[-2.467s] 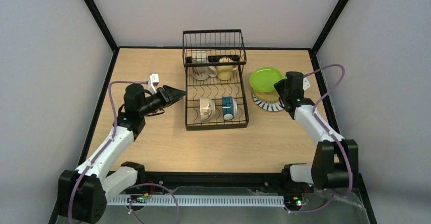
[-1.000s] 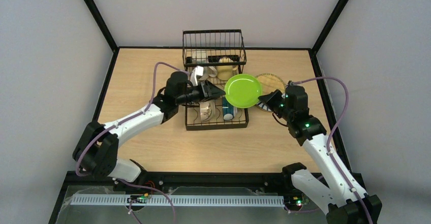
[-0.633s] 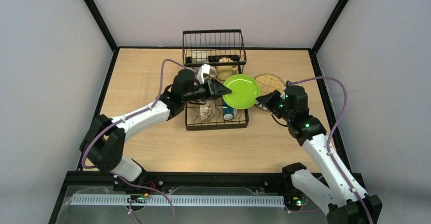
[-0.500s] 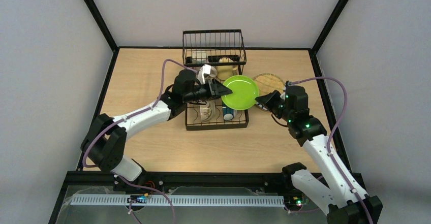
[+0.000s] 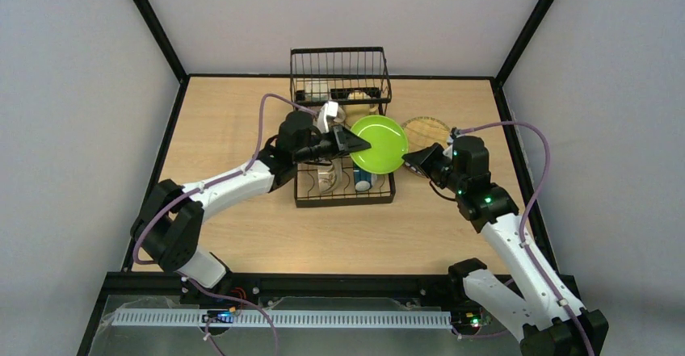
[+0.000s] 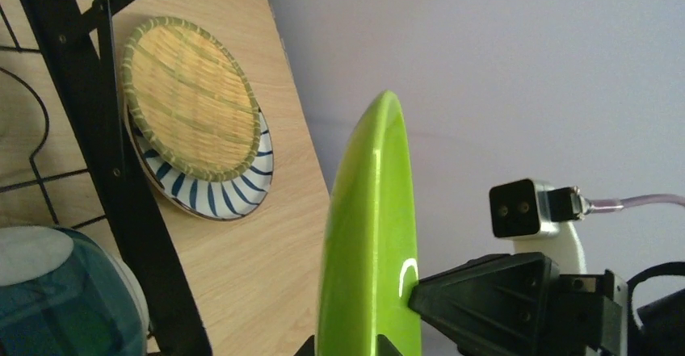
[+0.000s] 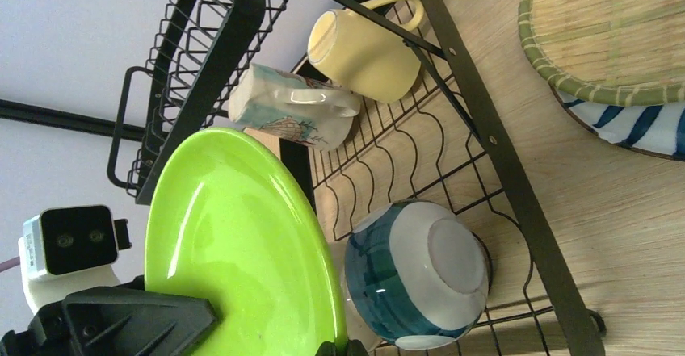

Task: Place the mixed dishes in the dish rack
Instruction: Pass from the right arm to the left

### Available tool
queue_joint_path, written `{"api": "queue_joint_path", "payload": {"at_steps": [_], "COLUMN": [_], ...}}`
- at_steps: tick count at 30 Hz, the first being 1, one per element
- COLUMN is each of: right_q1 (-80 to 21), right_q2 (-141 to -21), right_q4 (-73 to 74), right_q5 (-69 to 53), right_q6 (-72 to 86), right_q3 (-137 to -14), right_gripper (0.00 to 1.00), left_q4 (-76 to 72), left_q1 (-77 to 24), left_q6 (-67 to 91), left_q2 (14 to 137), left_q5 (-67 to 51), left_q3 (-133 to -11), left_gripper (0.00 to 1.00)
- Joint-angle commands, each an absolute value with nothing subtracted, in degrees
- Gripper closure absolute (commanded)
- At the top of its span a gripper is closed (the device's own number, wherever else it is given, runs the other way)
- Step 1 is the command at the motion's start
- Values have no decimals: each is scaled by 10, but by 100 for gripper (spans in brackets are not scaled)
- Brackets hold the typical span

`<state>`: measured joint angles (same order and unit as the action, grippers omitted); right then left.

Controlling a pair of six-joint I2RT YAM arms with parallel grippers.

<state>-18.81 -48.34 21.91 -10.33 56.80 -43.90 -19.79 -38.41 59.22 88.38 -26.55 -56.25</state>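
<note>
One lime green plate (image 5: 383, 146), left tool (image 5: 365, 141), right tool (image 5: 406, 161) at opposite rims

Four ceramic mugs and bowls are showing: a pale yellow mug (image 7: 367, 53), a white printed mug (image 7: 291, 107), a blue-patterned bowl (image 7: 416, 279) and a cream bowl (image 5: 326, 181). Three round plates are showing too: a lime green plate (image 5: 381, 142), a tan woven plate (image 6: 190, 102) and a white blue-striped plate (image 6: 230, 196). One black wire dish rack (image 5: 343, 203) is standing there.
</note>
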Motion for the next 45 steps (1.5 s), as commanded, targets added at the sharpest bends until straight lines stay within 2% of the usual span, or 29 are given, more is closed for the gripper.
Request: {"api": "queue_joint_path", "payload": {"at_steps": [1,4,11,12,16,20,22,32,45], "right_q1": [-193,-194,-194,-194,-194,-194,-194,-194,-194], "right_q2": [-490,-492,-497,-497,-497,-492,-487,-474,-498], "right_q4": [196,194,188,188,192,189,186,142,70], "right_q5": [-125,-126,-135,-135,-133,-133,-132,-157,-199], "right_q6": [569,568,554,552,539,537,537,540,564], "right_q3": [-453,-454,-458,-459,-463,-461,-460,-453,-438], "right_gripper": [100,100,100,96,63,47,43,41,45], "left_q4": [-219,-216,-217,-219,-218,-204,-195,-183,-226], "left_q1": [-389,-389,-389,-389,-389,-389,-389,-388,-400], "left_q6": [591,590,588,588,588,585,579,584,622], "left_q2": [880,877,867,865,855,840,831,810,849], "left_q5": [-266,-264,-250,-249,-246,-239,-235,-236,-283], "left_q3": [-575,-575,-566,-564,-561,-560,-561,-554,-575], "left_gripper": [78,97,99,98,98,99,98,98,98]}}
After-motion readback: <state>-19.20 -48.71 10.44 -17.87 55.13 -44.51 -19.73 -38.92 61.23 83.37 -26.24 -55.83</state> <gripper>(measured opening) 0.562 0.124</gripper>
